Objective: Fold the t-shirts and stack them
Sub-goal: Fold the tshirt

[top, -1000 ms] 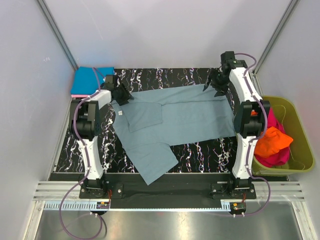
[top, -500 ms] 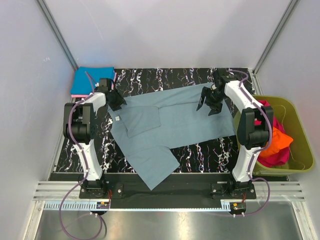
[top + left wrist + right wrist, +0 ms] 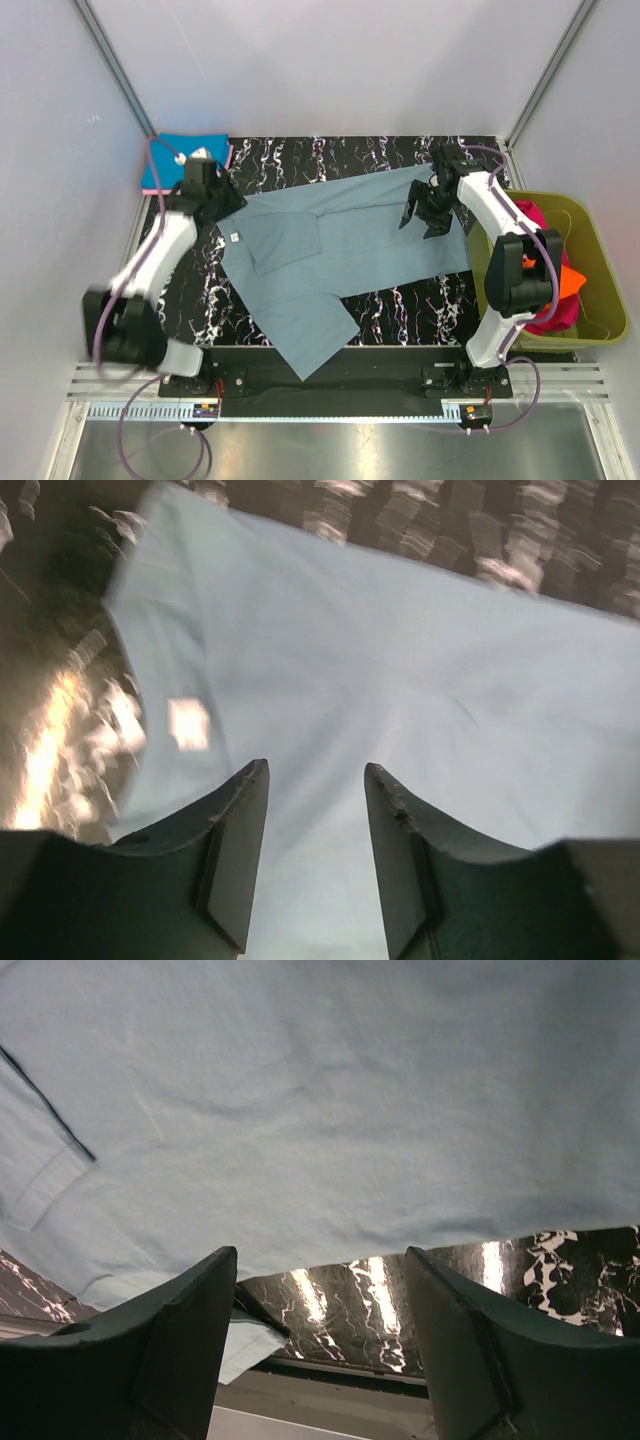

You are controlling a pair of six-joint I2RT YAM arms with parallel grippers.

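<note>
**Views.** The top view alone shows the full layout. The grey-blue t-shirt (image 3: 360,240) lies spread across the black marbled tabletop (image 3: 400,300), with one sleeve folded inward and a lower corner reaching the near edge. The left wrist view is blurred, but it shows the shirt's small white label (image 3: 188,723) close up. The right wrist view shows the shirt's edge with bare tabletop beyond it, a detail also visible from above.

**Hands.** The left arm stretches diagonally toward the far left, and the left hand (image 3: 222,200) sits over the shirt's collar end. Its fingers (image 3: 240,850) are parted and nothing is caught between them, so it is released. The right arm reaches forward and bends inward, with the right hand (image 3: 420,212) above the shirt's far right part. Its fingers (image 3: 190,1340) are spread wide and empty, also released. Neither hand touches the cloth.

**Surroundings.** A folded bright blue t-shirt (image 3: 170,165) lies at the far left corner, with a pink t-shirt (image 3: 230,157) edge beneath it. At the right, an olive tub (image 3: 600,320) holds an orange t-shirt (image 3: 565,280) and a magenta t-shirt (image 3: 555,315). The right arm partly screens both.
</note>
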